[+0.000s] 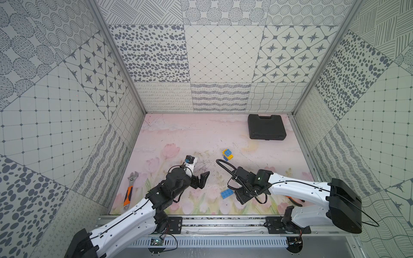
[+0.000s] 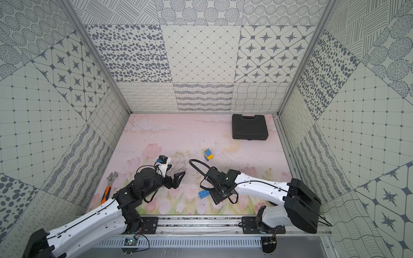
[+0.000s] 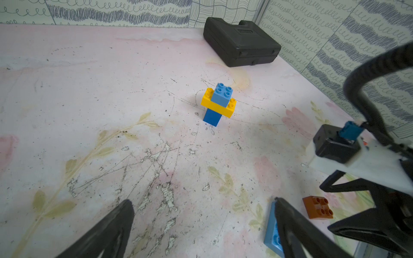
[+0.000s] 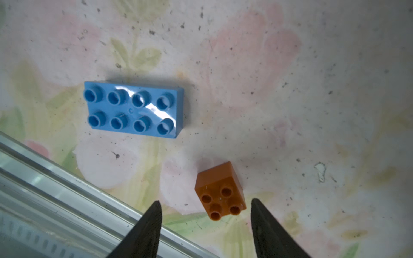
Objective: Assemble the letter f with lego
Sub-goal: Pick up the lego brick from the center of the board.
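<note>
A short lego column point(image 1: 228, 154) point(image 2: 208, 154) point(image 3: 218, 103) stands mid-table: a square blue brick, a long yellow brick across it, and a square blue brick on top. The long blue brick point(image 1: 226, 193) point(image 2: 203, 194) point(image 4: 134, 108) lies flat near the front. The square brown brick point(image 4: 220, 192) point(image 3: 317, 207) lies studs up beside it and is hidden under the right arm in both top views. My right gripper point(image 4: 205, 201) point(image 1: 240, 196) points down and is open, with the brown brick partly between its fingertips, untouched. My left gripper point(image 3: 202, 200) point(image 1: 202, 178) hovers wide open and empty, left of the column.
A black case point(image 1: 267, 126) point(image 3: 241, 42) sits at the back right. An orange-handled wrench point(image 1: 130, 189) lies at the front left. Something orange-handled point(image 1: 295, 201) shows under the right arm. The metal front rail point(image 4: 67, 178) runs close to the right gripper.
</note>
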